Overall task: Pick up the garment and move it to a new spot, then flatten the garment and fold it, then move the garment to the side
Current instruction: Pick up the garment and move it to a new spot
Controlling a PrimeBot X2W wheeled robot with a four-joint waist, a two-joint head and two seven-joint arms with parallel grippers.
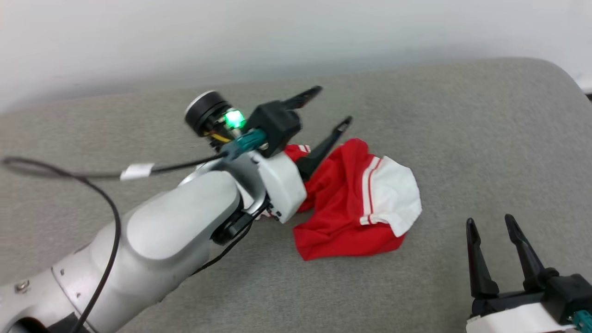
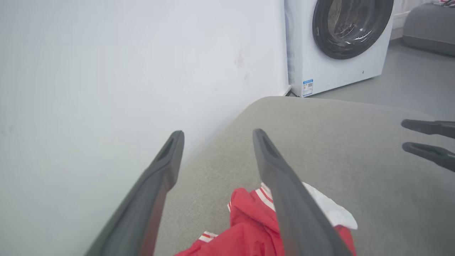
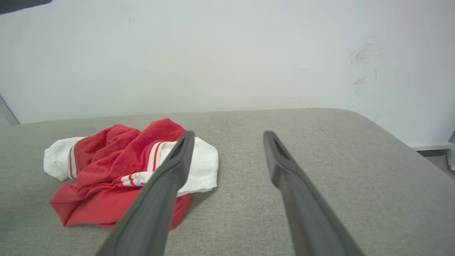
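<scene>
The garment [image 1: 356,203] is a red T-shirt with white, red-striped sleeves, lying crumpled in a heap on the grey cushioned surface [image 1: 462,138]. My left gripper [image 1: 332,106] hovers well above the heap, open, with nothing between its fingers. In the left wrist view the garment [image 2: 249,227] lies below the spread left gripper [image 2: 217,137]. My right gripper [image 1: 490,224] stands open at the lower right, apart from the cloth. From the right wrist the garment [image 3: 117,167] sits left of the open right gripper [image 3: 229,137]. No numerals show.
A pale wall [image 1: 277,37] runs behind the surface's far edge. A white washing machine [image 2: 337,39] stands on the floor past the surface's end. My left arm's black cable [image 1: 92,185] hangs over the surface's left side.
</scene>
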